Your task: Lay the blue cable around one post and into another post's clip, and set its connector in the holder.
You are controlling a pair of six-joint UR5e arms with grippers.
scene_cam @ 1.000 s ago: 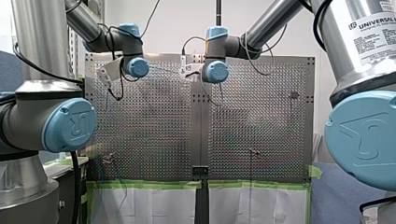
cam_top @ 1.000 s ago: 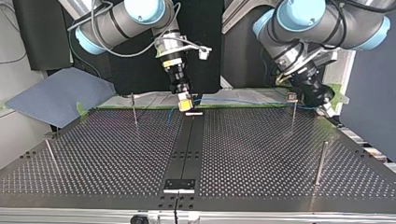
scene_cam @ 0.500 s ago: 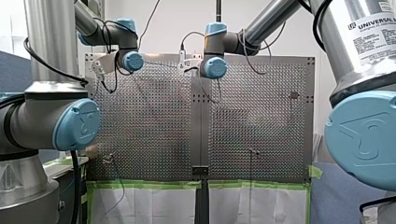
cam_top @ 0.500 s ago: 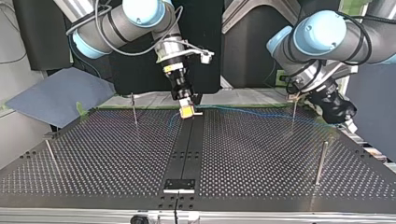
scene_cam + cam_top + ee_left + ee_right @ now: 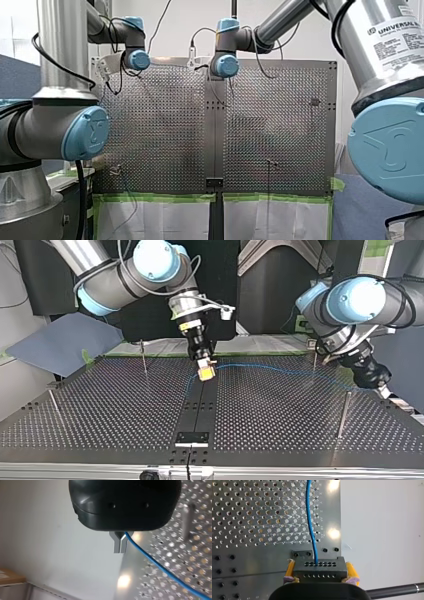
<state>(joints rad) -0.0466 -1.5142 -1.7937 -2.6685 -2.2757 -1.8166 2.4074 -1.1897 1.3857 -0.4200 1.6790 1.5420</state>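
In the top view my right gripper (image 5: 205, 372), with yellow pads, is shut on the black connector (image 5: 206, 371) above the table's middle strip. The right wrist view shows the connector (image 5: 319, 568) squeezed between the pads (image 5: 352, 571), with the blue cable (image 5: 310, 517) leaving its face. The cable (image 5: 272, 370) hangs in a shallow arc across to my left gripper (image 5: 372, 380), beyond the clip post (image 5: 314, 359). In the left wrist view the metal fingers (image 5: 119, 543) are shut on the cable (image 5: 155, 562). The holder (image 5: 191, 438) sits at the near edge.
A plain post (image 5: 344, 412) stands near my left gripper, and two more posts (image 5: 143, 357) (image 5: 52, 405) stand at the top view's left. Green tape and white paper (image 5: 160, 215) line the table edge by the arm bases. A blue mat (image 5: 65, 342) lies off the table.
Both arms moved out over the table, away from the taped edge. My left gripper carried the cable past the clip post toward the top view's right, drawing it out across the table.
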